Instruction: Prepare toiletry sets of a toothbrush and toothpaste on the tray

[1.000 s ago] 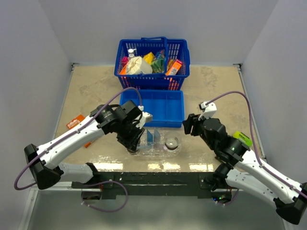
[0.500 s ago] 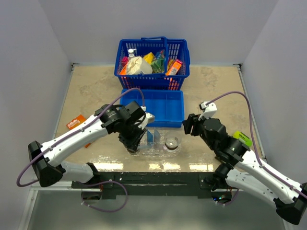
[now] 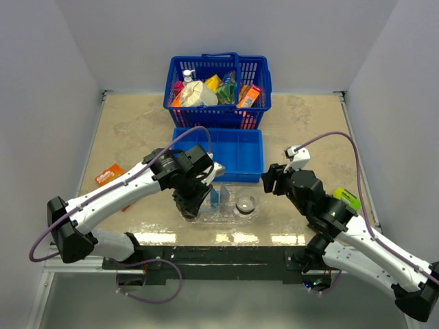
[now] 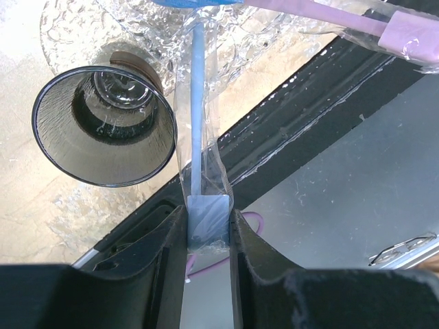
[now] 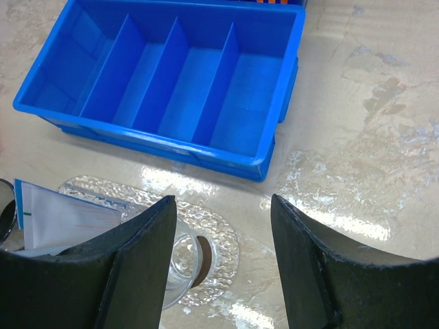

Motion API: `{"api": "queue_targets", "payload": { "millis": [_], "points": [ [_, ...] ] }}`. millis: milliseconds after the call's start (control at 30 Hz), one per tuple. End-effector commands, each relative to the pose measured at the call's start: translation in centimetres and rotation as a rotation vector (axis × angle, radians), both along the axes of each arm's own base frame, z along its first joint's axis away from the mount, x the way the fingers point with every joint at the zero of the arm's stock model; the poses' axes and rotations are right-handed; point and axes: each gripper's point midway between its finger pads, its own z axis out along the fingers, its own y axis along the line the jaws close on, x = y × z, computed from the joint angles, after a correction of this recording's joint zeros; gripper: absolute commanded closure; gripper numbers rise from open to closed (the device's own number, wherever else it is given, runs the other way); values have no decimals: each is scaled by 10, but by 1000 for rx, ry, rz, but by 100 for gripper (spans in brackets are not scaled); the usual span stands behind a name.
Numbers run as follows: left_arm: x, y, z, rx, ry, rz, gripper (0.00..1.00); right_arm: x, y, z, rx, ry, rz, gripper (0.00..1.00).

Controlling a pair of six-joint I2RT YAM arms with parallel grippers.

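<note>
A beige stone-look tabletop (image 3: 137,123) sits between plain grey walls. At the back stands a blue basket (image 3: 218,82) full of mixed goods. In front of it is a blue bin (image 5: 171,89) with dividers. Nearer to me, the clear bumpy tray (image 3: 223,214) lies close to the front edge.

My left claw (image 4: 208,218) hangs over the tray's left end, pressed together on the wrapper end of a toothbrush (image 4: 197,116). It is a thin blue stick in clear film, running from the claw towards the tray. It passes just beside a smoky cup (image 4: 103,127) that stands on the tray. A second toothbrush (image 4: 357,20), purple and also wrapped, crosses the top of the left wrist view.

My right claw (image 5: 223,205) is spread wide and holds nothing. It hovers over the tabletop, just right of the tray. In its view, a flat white toothpaste (image 5: 68,223) with a blue edge stands on the tray. A second cup (image 3: 245,204) stands to the right of it.
</note>
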Motion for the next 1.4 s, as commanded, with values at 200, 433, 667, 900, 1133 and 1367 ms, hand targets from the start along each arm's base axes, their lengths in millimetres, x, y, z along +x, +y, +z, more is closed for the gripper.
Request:
{"api": "queue_targets", "payload": {
  "millis": [200,433,667,900,1133,1367],
  "points": [
    [10,-9,6,-4,-52,-24,100,1,3,10,46,-33,6,40],
    [11,-10,2,11,-52,-30,100,1,3,11,45,-35,7,39],
    [10,-9,-4,24,-44,-37,99,1,3,11,49,-35,4,38],
    [11,-9,-8,36,-47,-45,98,1,3,11,50,-34,7,38],
    [12,-9,-11,46,-48,-51,93,1,3,11,48,-32,5,37],
    [12,-8,-7,37,-59,-46,77,1,3,12,47,-33,4,36]
  ]
}}
